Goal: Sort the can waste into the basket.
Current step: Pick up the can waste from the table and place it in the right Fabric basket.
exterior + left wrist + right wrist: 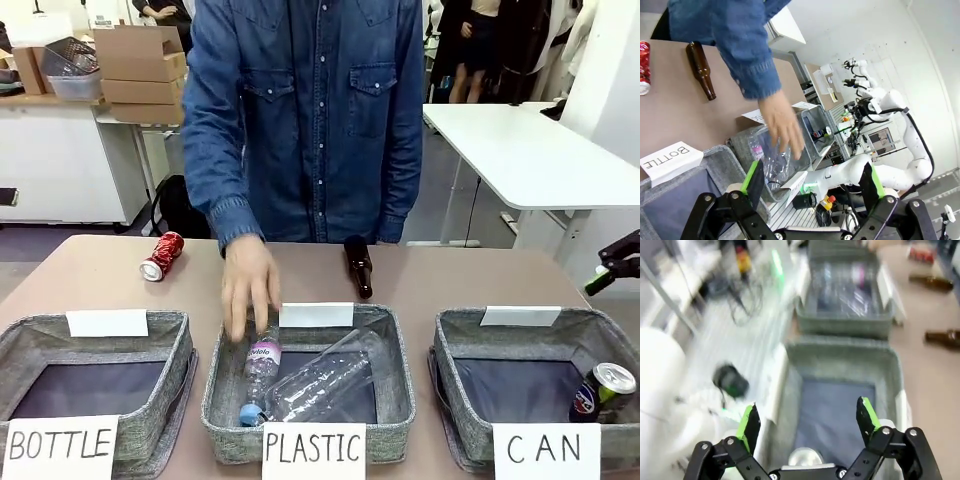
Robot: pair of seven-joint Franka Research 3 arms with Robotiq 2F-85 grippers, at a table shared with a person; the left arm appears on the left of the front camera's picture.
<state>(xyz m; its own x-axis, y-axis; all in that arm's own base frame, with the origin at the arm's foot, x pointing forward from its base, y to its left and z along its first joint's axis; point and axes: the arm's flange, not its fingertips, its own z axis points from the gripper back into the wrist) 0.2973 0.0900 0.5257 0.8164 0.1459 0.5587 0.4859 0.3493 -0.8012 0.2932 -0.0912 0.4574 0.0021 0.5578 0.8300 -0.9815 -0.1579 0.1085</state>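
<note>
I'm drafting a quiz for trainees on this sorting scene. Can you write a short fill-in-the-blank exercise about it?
1. The dark blue can lies in the basket signed ____.
2. The drink can left on the table is coloured ____.
3. The person's hand reaches over the rim of the middle basket, signed ____.
4. The right end effector is ____.
Missing words: CAN; red; PLASTIC; open.

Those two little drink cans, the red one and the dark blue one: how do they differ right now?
The red can lies on its side on the table, while the dark blue can leans top-up in a corner of the basket signed CAN. The red can looks somewhat crumpled; the dark blue can shows no dent from here. Both are small metal cans with silver tops.
</note>
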